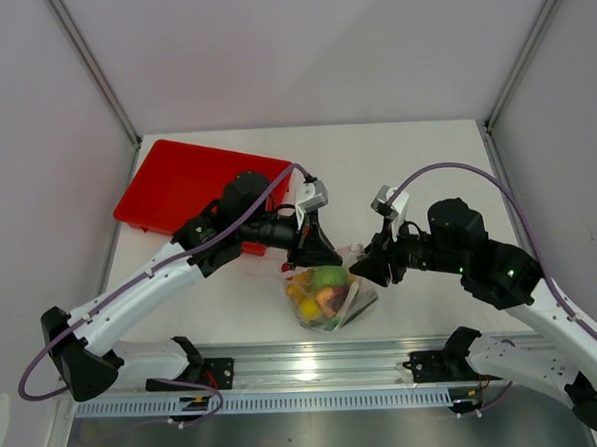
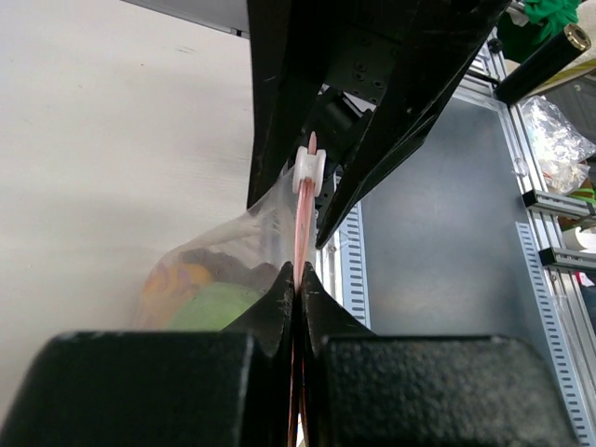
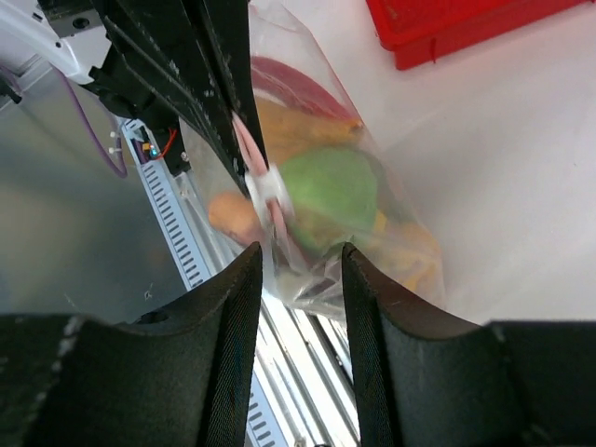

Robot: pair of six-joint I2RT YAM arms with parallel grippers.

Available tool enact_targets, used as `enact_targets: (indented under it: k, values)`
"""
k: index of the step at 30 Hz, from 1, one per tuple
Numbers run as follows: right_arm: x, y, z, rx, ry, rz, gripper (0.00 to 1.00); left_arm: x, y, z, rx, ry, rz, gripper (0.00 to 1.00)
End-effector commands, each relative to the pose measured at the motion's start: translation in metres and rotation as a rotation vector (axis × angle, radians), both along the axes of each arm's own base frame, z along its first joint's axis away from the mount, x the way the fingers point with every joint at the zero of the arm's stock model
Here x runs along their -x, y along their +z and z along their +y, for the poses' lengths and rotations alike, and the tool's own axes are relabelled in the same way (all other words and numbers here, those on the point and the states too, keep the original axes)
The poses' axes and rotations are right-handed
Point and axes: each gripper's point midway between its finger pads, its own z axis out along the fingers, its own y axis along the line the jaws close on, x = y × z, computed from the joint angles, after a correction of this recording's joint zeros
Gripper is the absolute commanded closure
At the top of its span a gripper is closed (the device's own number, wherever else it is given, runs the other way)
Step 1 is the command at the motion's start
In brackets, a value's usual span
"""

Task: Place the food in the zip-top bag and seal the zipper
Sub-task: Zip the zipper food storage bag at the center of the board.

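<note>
Right, the crinkly clear zip-top bag (image 1: pixel 335 304) sits at the near edge of the table (image 1: pixel 416 167), mid-scene, stuffed with food (image 1: pixel 310 293): a smooth green lime (image 1: pixel 329 277), plus yellow and orange pieces. Now the left claw (image 2: pixel 296 279) is pressed tight on the thin pink zipper (image 2: pixel 303 223), with a white slider (image 2: pixel 308 170) just beyond its tips. Meanwhile the right claw (image 3: pixel 300 270) stands spread, just right of the bag. A glossy red tray (image 1: pixel 191 184) lies far left.

Crinkly clear plastic bag (image 1: pixel 360 298), glossy red tray (image 1: pixel 191 179) probably plastic.
</note>
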Motion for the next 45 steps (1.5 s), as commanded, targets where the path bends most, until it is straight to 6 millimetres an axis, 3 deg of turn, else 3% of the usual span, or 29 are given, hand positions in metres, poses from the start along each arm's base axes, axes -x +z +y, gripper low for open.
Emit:
enact_targets:
  k: [1,6,10,14,18,19,22,23,24,28,29,31,34,37,38,41,45]
  values:
    - [-0.005,0.029,0.017,-0.127,0.066,-0.092,0.58,0.005,0.021,0.001,0.079,-0.023,-0.026,0.99]
    - [-0.013,0.032,0.016,-0.142,0.081,-0.116,0.49,0.007,0.020,0.002,0.085,-0.030,-0.021,1.00]
    - [-0.019,0.027,0.011,-0.130,0.069,-0.103,0.49,0.005,0.020,0.003,0.089,-0.027,-0.017,1.00]
    - [-0.011,0.018,0.011,-0.158,0.141,-0.076,0.59,0.004,0.024,0.005,0.108,-0.027,-0.023,1.00]
    - [0.000,0.013,0.016,-0.218,0.218,-0.063,0.85,0.002,0.023,0.006,0.108,-0.030,-0.013,0.99]
    - [0.002,0.016,0.016,-0.240,0.222,-0.061,0.87,0.003,0.023,0.007,0.108,-0.033,-0.011,0.99]
    - [0.004,0.022,0.019,-0.290,0.255,-0.065,0.87,0.003,0.021,0.007,0.108,-0.035,-0.004,0.99]
    - [0.006,0.023,0.020,-0.298,0.274,-0.062,0.84,0.004,0.021,0.007,0.111,-0.037,-0.003,0.99]
    - [0.007,0.025,0.021,-0.307,0.284,-0.072,0.75,0.004,0.020,0.008,0.108,-0.037,0.003,0.99]
    - [0.004,0.021,0.024,-0.305,0.301,-0.059,0.76,0.003,0.019,0.009,0.105,-0.038,0.007,0.99]
    - [0.006,0.021,0.025,-0.309,0.313,-0.051,0.78,0.003,0.017,0.009,0.103,-0.037,0.011,0.99]
    - [0.005,0.019,0.027,-0.316,0.319,-0.044,1.00,0.003,0.017,0.009,0.104,-0.039,0.011,1.00]
    - [0.000,0.016,0.028,-0.318,0.297,-0.016,1.00,0.002,0.021,0.009,0.113,-0.037,0.008,0.99]
    - [-0.008,0.016,0.028,-0.328,0.241,-0.001,1.00,0.002,0.031,0.006,0.143,-0.048,-0.001,0.77]
    - [-0.009,0.016,0.029,-0.332,0.234,0.007,1.00,0.002,0.034,0.005,0.153,-0.049,0.006,0.64]
    - [-0.014,0.017,0.029,-0.336,0.199,0.021,1.00,-0.002,0.050,0.002,0.206,-0.031,-0.026,0.44]
    - [-0.014,0.019,0.028,-0.341,0.197,0.018,1.00,-0.007,0.060,-0.004,0.225,-0.036,-0.041,0.40]
